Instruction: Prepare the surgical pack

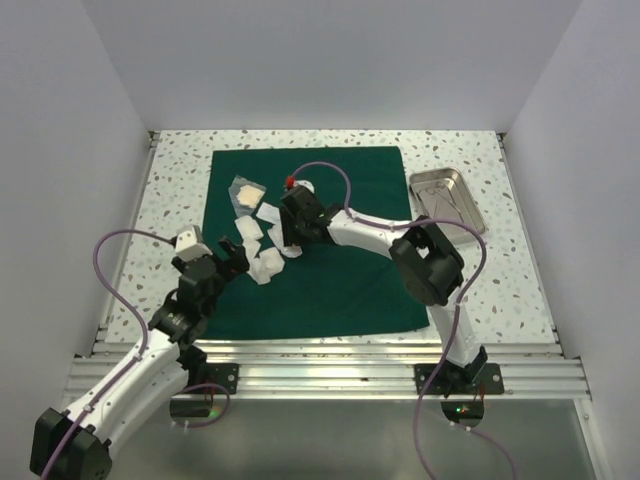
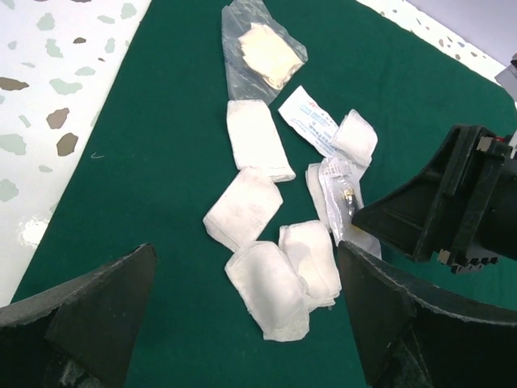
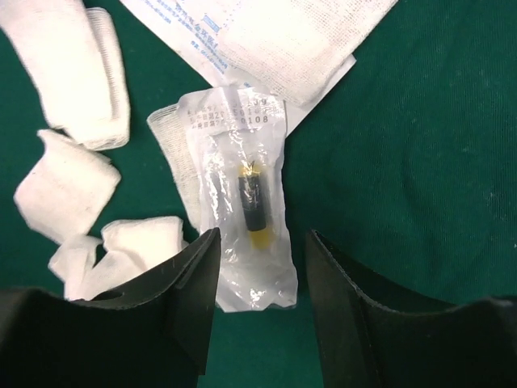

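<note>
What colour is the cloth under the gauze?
Dark green; the drape shows best in the top external view.

The top camera looks steeply down from above the near edge over the whole speckled white desk (image 1: 170, 190), facing its far side. The left wrist camera hangs close over the dark green fabric drape (image 2: 145, 202), facing far-right across the white gauze squares (image 2: 266, 287) to the right tool (image 2: 367, 217). The right wrist camera looks almost straight down, very near, on the clear plastic packet (image 3: 242, 210) that both wrist views share.
</note>
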Available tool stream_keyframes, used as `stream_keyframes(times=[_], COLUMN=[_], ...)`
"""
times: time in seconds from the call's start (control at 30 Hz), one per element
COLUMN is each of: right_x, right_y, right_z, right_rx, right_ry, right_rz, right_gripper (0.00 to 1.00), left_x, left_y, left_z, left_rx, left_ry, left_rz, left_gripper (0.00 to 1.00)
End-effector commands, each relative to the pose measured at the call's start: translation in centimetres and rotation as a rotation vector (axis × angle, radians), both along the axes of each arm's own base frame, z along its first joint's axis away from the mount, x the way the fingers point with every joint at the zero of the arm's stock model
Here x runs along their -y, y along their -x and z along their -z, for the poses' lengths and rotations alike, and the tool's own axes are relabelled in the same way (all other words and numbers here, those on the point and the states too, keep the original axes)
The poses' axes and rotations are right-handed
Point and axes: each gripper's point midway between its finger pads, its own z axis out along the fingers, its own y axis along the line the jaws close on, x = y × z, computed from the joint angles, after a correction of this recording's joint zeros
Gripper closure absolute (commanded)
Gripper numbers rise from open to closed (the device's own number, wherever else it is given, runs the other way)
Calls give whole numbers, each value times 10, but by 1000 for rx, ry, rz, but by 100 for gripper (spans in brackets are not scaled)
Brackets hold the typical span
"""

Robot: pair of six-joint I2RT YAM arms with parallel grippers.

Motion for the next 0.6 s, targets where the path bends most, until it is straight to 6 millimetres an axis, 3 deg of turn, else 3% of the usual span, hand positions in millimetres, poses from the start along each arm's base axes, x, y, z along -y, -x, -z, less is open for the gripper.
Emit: stream_keyframes(times=[0.0,0.2,0.3,0.43,0.5,0.53,0.57], right_x=[-1,-3,4,17,30,38,50], right_y=[-6,0,3,1,2,-2,-1], right_z=[1,12,11,-26,-38,-62,-63], right_rx=[35,20,13,84,103,131,128], right_ry=[59,80,98,76,87,57,62], right_rz=[28,9,15,47,62,81,94], right_gripper=[50,57,79,99,100,100,100], left_x=[-8,-7,-7,-7,-6,-5,-5], left_y=[-6,-5,-4,-4,-4,-4,-4], left_z=[-9,-5,-2,-3,-3,-2,-1], left_rx=[54,60,57,60,62,60,58], left_ry=[-1,4,3,5,7,5,4], left_rz=[-46,-39,-38,-33,-28,-25,-23], left_gripper=[2,3,2,3,3,3,3])
